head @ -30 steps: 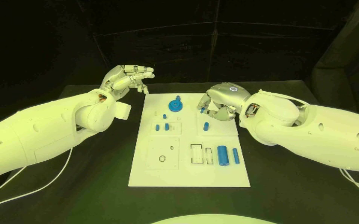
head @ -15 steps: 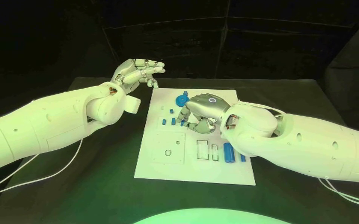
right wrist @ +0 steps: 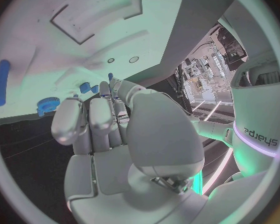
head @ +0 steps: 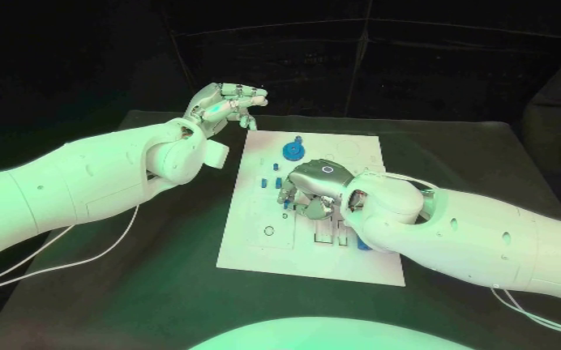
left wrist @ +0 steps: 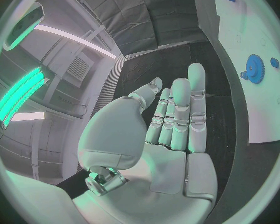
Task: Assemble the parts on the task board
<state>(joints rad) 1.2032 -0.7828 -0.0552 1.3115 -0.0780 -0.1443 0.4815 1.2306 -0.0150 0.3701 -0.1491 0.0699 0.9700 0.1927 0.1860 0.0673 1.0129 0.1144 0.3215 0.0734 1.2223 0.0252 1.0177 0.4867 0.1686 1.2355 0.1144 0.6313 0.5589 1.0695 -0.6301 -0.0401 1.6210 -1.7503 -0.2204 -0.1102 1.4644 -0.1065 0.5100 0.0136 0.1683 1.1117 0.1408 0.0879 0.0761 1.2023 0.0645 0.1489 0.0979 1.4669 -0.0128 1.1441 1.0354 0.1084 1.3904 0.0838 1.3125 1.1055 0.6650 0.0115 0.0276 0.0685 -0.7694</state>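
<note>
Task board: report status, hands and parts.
Left hand open, off the white board. Right hand over its middle, grip unclear. Blue gear untouched.

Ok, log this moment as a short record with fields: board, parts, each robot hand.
surface: black table
task board: white plate lying flat mid-table
gear part: blue gear at the board's far end
other parts: small blue pieces beside the right robot hand; more partly hidden under the right arm
left robot hand: raised off the board's far left corner, fingers apart, holds nothing
right robot hand: low over the board's middle, palm down; cannot tell whether it holds a part
</note>
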